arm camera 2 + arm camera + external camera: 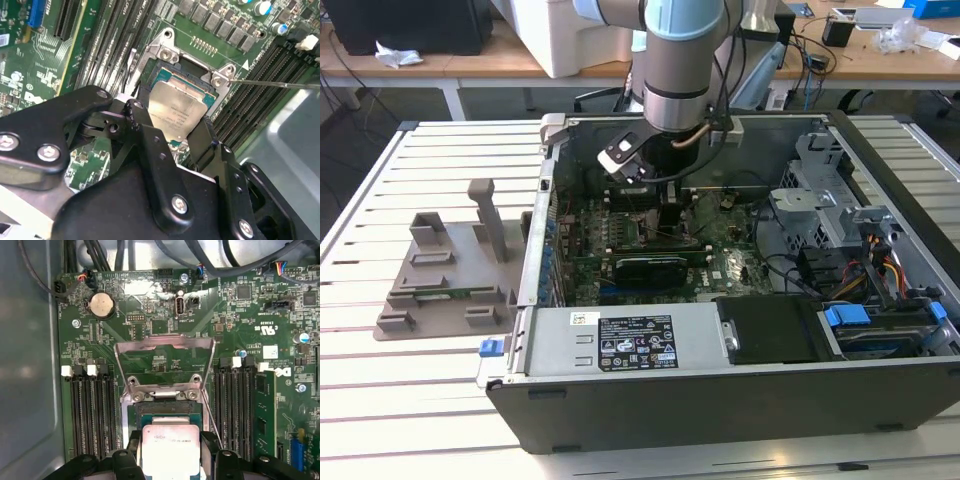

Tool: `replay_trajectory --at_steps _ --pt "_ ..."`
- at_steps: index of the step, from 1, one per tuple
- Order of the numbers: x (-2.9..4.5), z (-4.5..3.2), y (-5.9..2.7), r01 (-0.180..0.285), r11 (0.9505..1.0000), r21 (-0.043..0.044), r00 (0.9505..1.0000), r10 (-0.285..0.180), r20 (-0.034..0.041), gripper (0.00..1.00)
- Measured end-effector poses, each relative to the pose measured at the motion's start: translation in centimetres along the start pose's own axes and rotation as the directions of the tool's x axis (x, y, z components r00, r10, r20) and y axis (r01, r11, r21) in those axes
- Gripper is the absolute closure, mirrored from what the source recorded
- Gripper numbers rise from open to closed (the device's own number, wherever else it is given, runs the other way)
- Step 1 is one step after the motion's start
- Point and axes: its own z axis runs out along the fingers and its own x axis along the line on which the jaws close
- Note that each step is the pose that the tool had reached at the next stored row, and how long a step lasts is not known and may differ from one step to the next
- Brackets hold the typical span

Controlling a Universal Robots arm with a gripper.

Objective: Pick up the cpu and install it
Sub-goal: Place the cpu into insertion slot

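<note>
The arm (685,60) reaches straight down into an open computer case (720,405) that lies on its side on the slatted table (420,400). In the exterior view a grey tray (445,285) with upright posts sits on the table just beside the case, at about 9 o'clock from it. A silver power supply (620,345) runs along the case's near wall, at about 6 o'clock from the arm.

In the second wrist view the hand (172,122) is closed onto the cpu (177,107). Its two black fingers (145,132) press against opposite edges of the chip, so they stand only as far apart as the chip is wide. The cpu is silver-topped, with a thin greenish rim.

The cpu is directly over the socket (167,410) on the green motherboard (150,315), and a strip of the socket's teal bed shows beyond the chip's far edge. Whether the chip already sits in the socket or hangs just above it, I cannot tell.

The socket's metal cover plate (165,347) is flipped up and open. Rows of black memory slots (92,410) flank the socket on both sides, and a coin battery (102,305) sits farther off on the board.
</note>
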Motion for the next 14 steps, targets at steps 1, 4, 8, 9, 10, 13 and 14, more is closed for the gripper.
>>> replay_trajectory --at_steps 1,4,8,9,10,13,14 --pt "0.0 0.2 0.0 0.004 1.0 -0.0001 1.0 -0.004 -0.0001 0.45" --pt "0.0 0.62 0.01 0.013 0.9999 0.0 0.9999 -0.013 0.0002 0.45" --pt "0.02 1.03 0.05 0.028 0.9996 -0.0002 0.9996 -0.028 0.0003 0.45" --pt "0.05 1.1 0.1 0.028 0.9996 -0.0002 0.9996 -0.028 0.0003 0.45" --pt "0.07 1.17 0.14 0.028 0.9996 -0.0002 0.9996 -0.028 0.0004 0.45" --pt "0.13 1.3 0.2 0.028 0.9996 0.0 0.9996 -0.028 0.0006 0.45" --pt "0.14 1.31 0.21 0.028 0.9996 -0.0001 0.9996 -0.028 0.0004 0.45"
